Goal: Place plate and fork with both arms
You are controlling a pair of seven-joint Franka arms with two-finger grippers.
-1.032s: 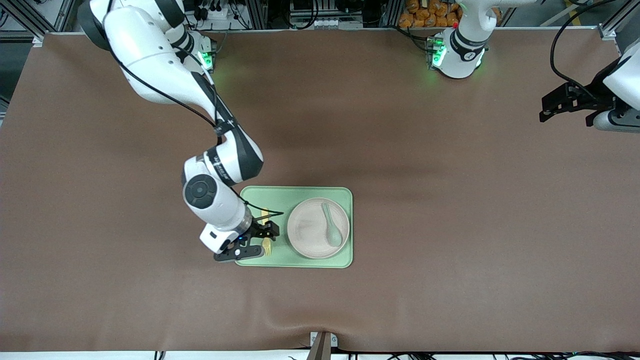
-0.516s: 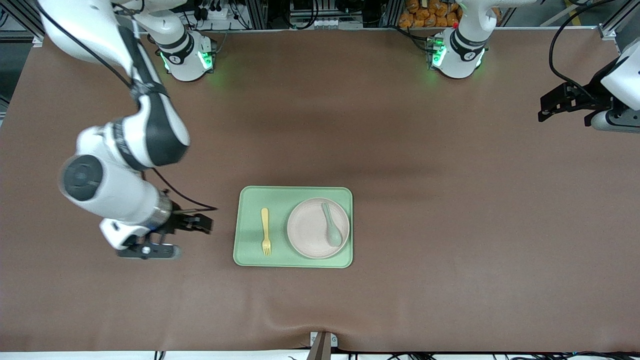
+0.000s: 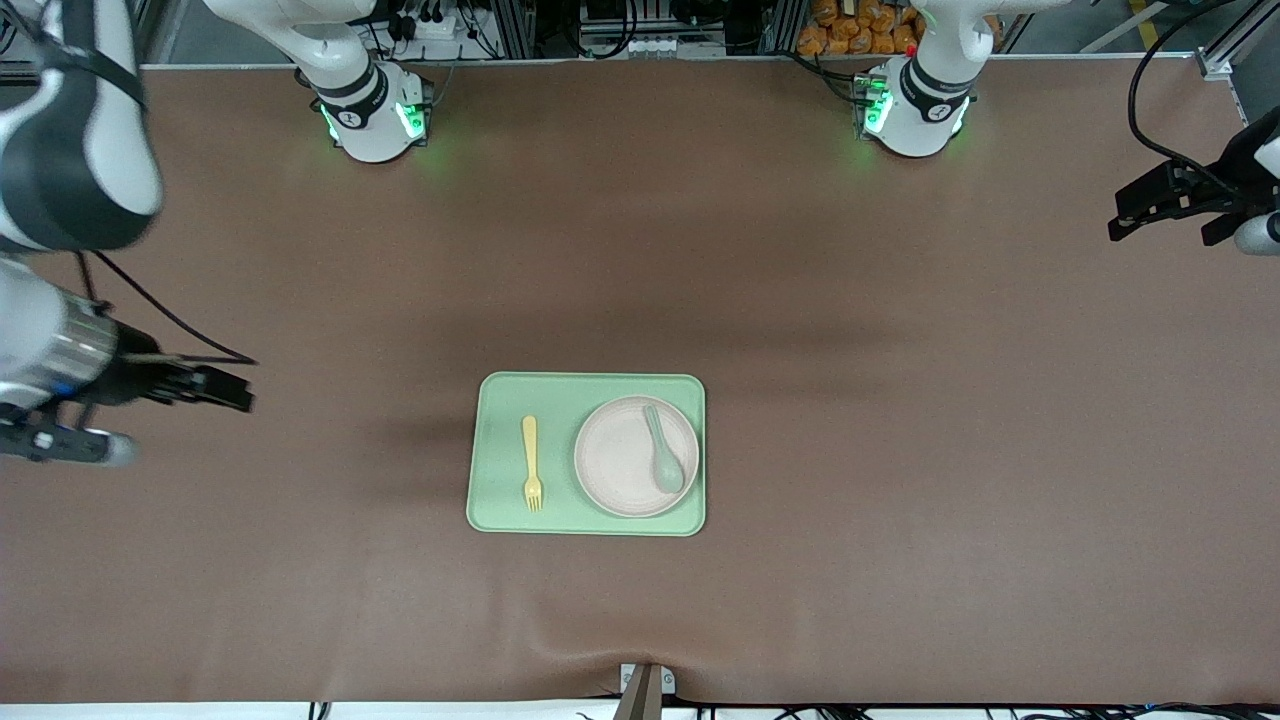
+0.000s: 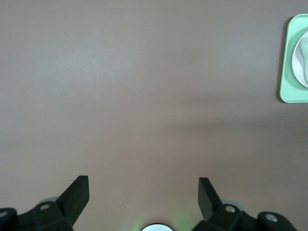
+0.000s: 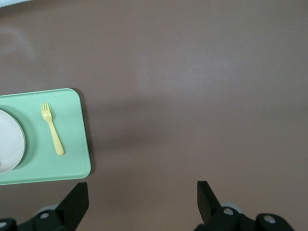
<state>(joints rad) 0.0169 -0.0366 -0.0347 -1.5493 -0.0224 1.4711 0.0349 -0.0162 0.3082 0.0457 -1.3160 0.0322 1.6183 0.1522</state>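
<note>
- No brand, label or writing can be read on any object; the small marks on the arm bases are too small to make out.
- A light-green tray (image 3: 586,454) lies on the brown table (image 3: 900,450), about midway between the two arms' ends and toward the front camera's half of the table.
- The tray holds two things side by side: the plate (image 3: 622,470) toward the left arm's end, and the fork (image 3: 531,462) toward the right arm's end, lying flat on the tray floor with its tines pointing toward the front camera.
- The plate holds a pale grey-green spoon (image 3: 663,452), its bowl nearer the front camera.
- The fork and plate lie near each other but apart.
- The right gripper (image 3: 150,415) hangs over bare table at the right arm's end, well apart from the tray, its jaws spread wide and holding nothing.
- The left gripper (image 3: 1170,205) waits over the table edge at the left arm's end, jaws likewise spread and empty.
- The right wrist view shows the fork (image 5: 52,128), most of the tray (image 5: 72,144) and an edge of the plate (image 5: 9,144), but not the spoon.
- The left wrist view catches only one end of the tray (image 4: 288,62) and part of the plate (image 4: 303,57) and spoon.
</note>
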